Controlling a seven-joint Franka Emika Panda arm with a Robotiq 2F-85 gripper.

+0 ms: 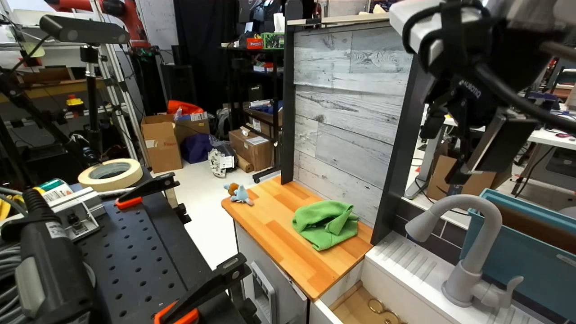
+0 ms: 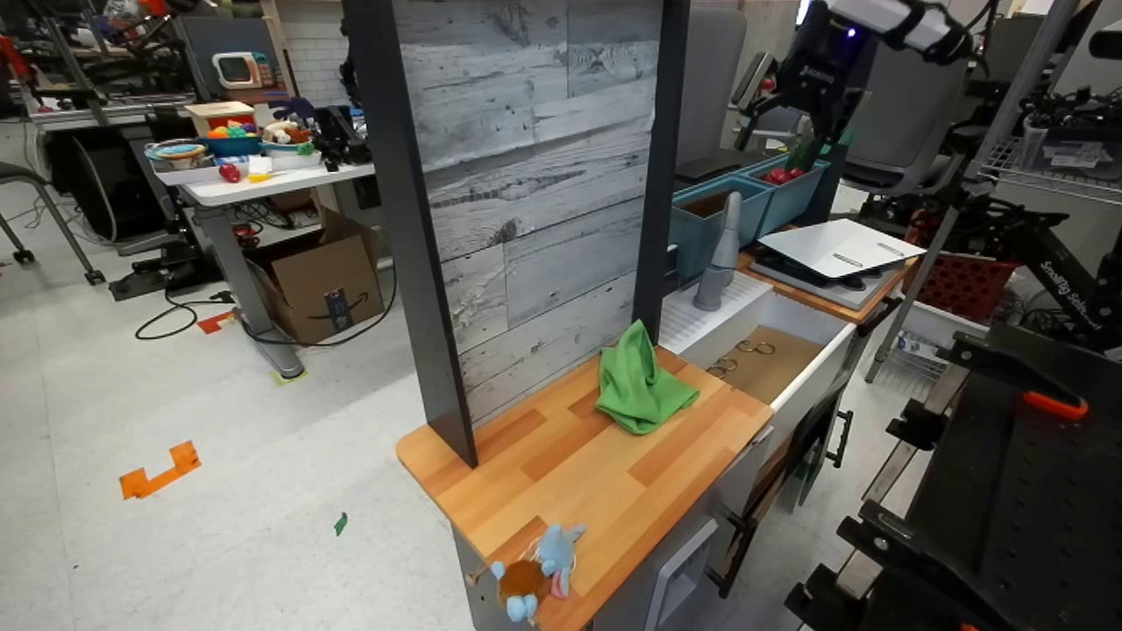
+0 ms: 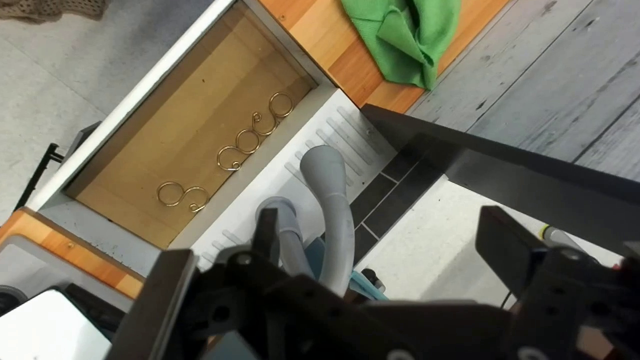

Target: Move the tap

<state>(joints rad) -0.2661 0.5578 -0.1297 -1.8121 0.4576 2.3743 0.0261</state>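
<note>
The tap (image 1: 472, 247) is a matte grey faucet standing upright on the white ribbed sink ledge. Its spout arches over and points down, and a small handle sticks out at its base. It shows edge-on in an exterior view (image 2: 720, 263). In the wrist view the tap's spout (image 3: 336, 215) lies between my spread fingers in the picture, and a finger partly covers its base. My gripper (image 3: 372, 225) is open and empty. In both exterior views the gripper (image 1: 450, 150) hangs above the tap, seemingly apart from it; in an exterior view it hangs near the planters (image 2: 784, 131).
Teal planters (image 1: 522, 256) stand behind the tap. A dark post (image 1: 398, 148) and grey wood panel (image 1: 346, 121) rise beside the sink. Gold hooks (image 3: 247, 141) lie in the sink basin (image 3: 200, 100). A green cloth (image 1: 326, 224) and plush toy (image 1: 240, 194) lie on the wooden counter (image 1: 274, 225).
</note>
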